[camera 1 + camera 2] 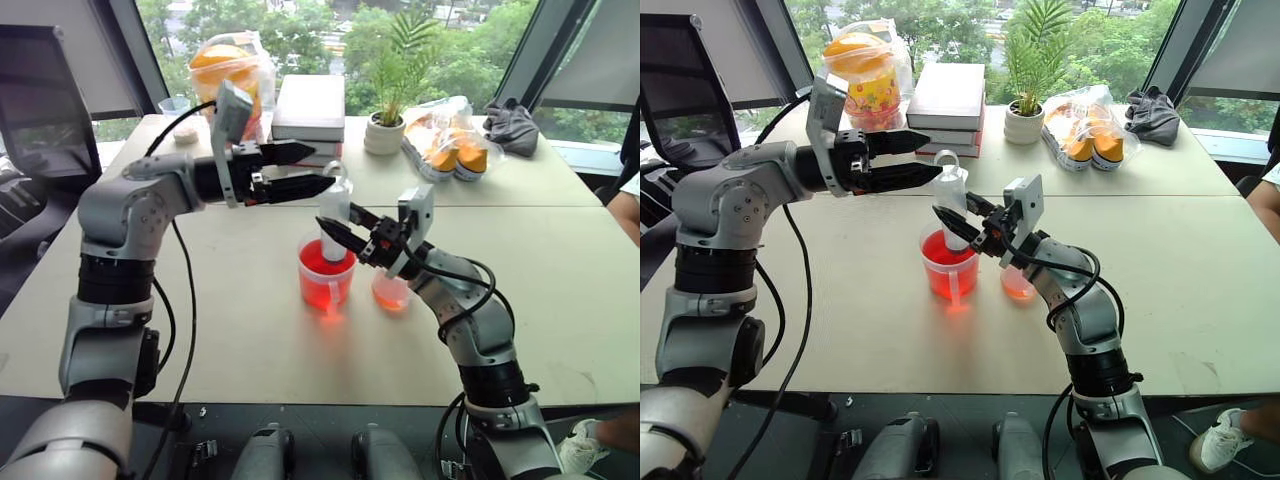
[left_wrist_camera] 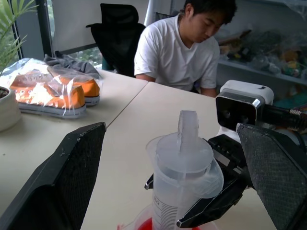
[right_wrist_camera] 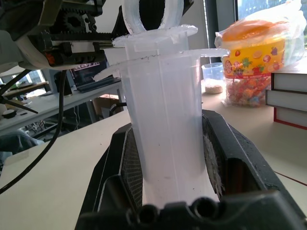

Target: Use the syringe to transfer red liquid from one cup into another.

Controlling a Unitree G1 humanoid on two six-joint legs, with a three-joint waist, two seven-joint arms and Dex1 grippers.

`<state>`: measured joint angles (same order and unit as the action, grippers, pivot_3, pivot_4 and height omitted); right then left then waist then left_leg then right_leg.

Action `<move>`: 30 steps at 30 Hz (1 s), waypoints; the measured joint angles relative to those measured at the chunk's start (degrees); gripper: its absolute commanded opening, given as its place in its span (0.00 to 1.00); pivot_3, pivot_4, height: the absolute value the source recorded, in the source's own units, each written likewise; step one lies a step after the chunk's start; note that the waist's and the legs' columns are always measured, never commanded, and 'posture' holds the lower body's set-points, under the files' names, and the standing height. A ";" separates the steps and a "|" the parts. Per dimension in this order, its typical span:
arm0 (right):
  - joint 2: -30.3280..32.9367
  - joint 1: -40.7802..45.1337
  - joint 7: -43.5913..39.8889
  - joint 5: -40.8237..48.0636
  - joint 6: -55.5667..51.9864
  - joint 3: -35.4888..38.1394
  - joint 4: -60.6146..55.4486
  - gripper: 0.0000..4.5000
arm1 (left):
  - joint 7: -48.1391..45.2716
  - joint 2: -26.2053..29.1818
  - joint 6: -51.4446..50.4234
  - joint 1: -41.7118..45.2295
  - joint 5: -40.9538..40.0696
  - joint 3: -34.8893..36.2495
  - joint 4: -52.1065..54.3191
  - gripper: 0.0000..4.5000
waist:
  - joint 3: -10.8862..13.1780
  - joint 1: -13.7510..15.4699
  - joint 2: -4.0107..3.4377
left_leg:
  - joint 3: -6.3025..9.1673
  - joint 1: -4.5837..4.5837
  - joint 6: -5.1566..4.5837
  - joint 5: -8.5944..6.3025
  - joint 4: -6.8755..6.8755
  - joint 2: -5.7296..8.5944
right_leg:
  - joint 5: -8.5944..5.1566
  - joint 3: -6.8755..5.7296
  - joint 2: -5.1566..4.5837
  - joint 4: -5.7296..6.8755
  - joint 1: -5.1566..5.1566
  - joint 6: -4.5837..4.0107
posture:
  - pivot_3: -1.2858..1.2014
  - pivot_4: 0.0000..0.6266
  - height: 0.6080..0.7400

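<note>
While your right gripper (image 1: 345, 235) clamps the syringe (image 1: 335, 215) upright, tip in the larger red cup (image 1: 326, 275), your left gripper (image 1: 305, 170), wide open, sits level with the plunger. From the left wrist, the plunger ring (image 2: 187, 132) stands between its fingers (image 2: 67, 177).

Cloudy smooth plastic syringe (image 3: 165, 120), clear glossy plastic cup (image 1: 326, 274), matt beige table (image 1: 560, 290), crinkled shiny bags (image 1: 445, 130), textured black fingers (image 2: 64, 177).
</note>
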<state>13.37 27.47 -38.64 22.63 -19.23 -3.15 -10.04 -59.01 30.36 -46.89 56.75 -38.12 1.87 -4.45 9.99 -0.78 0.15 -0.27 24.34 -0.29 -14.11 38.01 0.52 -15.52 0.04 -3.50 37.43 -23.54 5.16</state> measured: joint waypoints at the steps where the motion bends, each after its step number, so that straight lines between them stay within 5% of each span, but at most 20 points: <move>1: 0.03 0.00 0.01 0.00 -0.01 -0.02 0.00 0.31 | -0.23 -0.20 0.00 -0.01 0.02 -0.28 -0.01 1.00 | 0.00 0.01 0.00 | 0.00 0.00 0.00 0.00 0.00 0.00 | 0.00 0.00 0.00 0.00 0.00 0.00 | 0.52 0.24 1.00; 4: 0.10 0.00 0.04 0.02 -0.07 -0.04 0.00 0.31 | -0.59 -0.90 0.00 -0.04 0.04 -0.87 -0.01 1.00 | 0.00 0.01 0.00 | 0.00 0.00 0.00 0.00 0.00 0.00 | 0.00 0.00 0.00 0.00 0.00 0.00 | 0.52 0.24 1.00; 7: 0.25 0.00 0.07 0.04 -0.22 -0.04 0.00 0.31 | -0.60 -1.26 -0.09 -0.07 0.03 -1.07 0.00 0.83 | 0.00 0.01 0.00 | 0.00 0.00 0.00 0.00 0.00 0.00 | 0.00 0.00 0.00 0.00 0.00 0.00 | 0.52 0.24 1.00; 14: 0.76 -0.02 0.16 0.06 -0.41 -0.04 -0.61 0.31 | -0.54 -1.93 -0.59 -0.34 -0.09 -1.06 0.02 0.06 | 0.00 0.02 0.00 | 0.00 0.00 0.00 0.00 0.00 0.00 | 0.00 0.00 0.00 0.00 0.00 0.00 | 0.52 0.24 1.00; 15: 0.80 -0.03 0.19 0.08 -0.49 -0.04 -0.72 0.31 | -0.43 -1.97 -0.56 -0.33 -0.05 -1.00 0.02 0.02 | 0.00 0.02 0.00 | 0.00 0.00 0.00 0.00 0.00 0.00 | 0.00 0.00 0.00 0.00 0.00 0.00 | 0.52 0.24 1.00; 30: 1.85 -0.01 0.02 2.55 -4.15 0.17 -1.76 0.31 | -0.60 -2.33 -0.60 1.32 0.44 -1.66 -2.84 0.02 | 0.00 0.12 0.01 | 0.00 0.01 0.00 0.00 0.00 0.00 | 0.00 0.00 0.00 -0.01 0.00 0.00 | 0.52 0.24 1.00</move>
<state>15.21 27.46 -38.62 25.18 -23.37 -2.98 -11.80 -59.61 28.03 -47.49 58.06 -37.68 0.21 -7.29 10.00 -0.66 0.16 -0.26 24.34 -0.29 -14.11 38.01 0.52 -15.52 0.04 -3.51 37.42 -23.53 5.16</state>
